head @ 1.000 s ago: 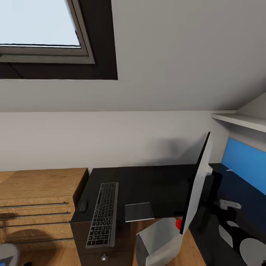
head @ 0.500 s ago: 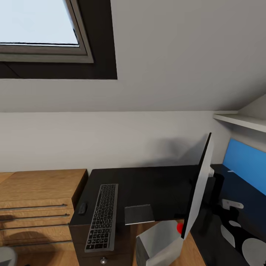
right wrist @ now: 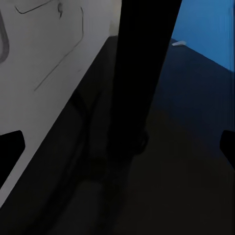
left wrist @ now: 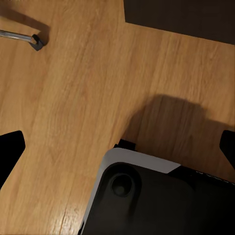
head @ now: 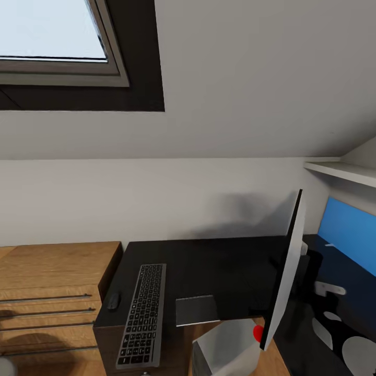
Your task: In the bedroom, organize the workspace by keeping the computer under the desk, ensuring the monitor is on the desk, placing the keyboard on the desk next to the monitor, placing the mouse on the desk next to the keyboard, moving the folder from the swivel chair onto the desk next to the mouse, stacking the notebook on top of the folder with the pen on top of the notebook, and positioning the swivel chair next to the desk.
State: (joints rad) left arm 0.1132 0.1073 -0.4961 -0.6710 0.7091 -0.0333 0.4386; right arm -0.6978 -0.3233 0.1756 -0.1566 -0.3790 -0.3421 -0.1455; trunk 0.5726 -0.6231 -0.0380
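The desk (head: pixel 224 261) has a glossy black top. The keyboard (head: pixel 141 313) lies along its left end, with the small black mouse (head: pixel 113 301) to its left. The grey notebook (head: pixel 197 310) sits at the front edge, right of the keyboard. The monitor (head: pixel 284 271) stands edge-on at the right. The light grey computer (head: pixel 224 347) is low in front of the desk. My left gripper (left wrist: pixel 117 152) hangs open over the wooden floor. My right gripper (right wrist: pixel 117 147) is open behind the monitor's grey back (right wrist: pixel 39 58) and black stand (right wrist: pixel 142 73). The folder and pen are out of view.
A wooden cabinet (head: pixel 52 292) with long bar handles adjoins the desk's left end. A bright blue panel (head: pixel 347 235) stands under a white shelf (head: pixel 339 169) at the right. A chrome leg with a caster (left wrist: pixel 34 41) rests on the floor near my base (left wrist: pixel 147 196).
The whole head picture has shifted slightly, so the camera has moved. The keyboard, mouse, notebook and monitor keep their places on the desk.
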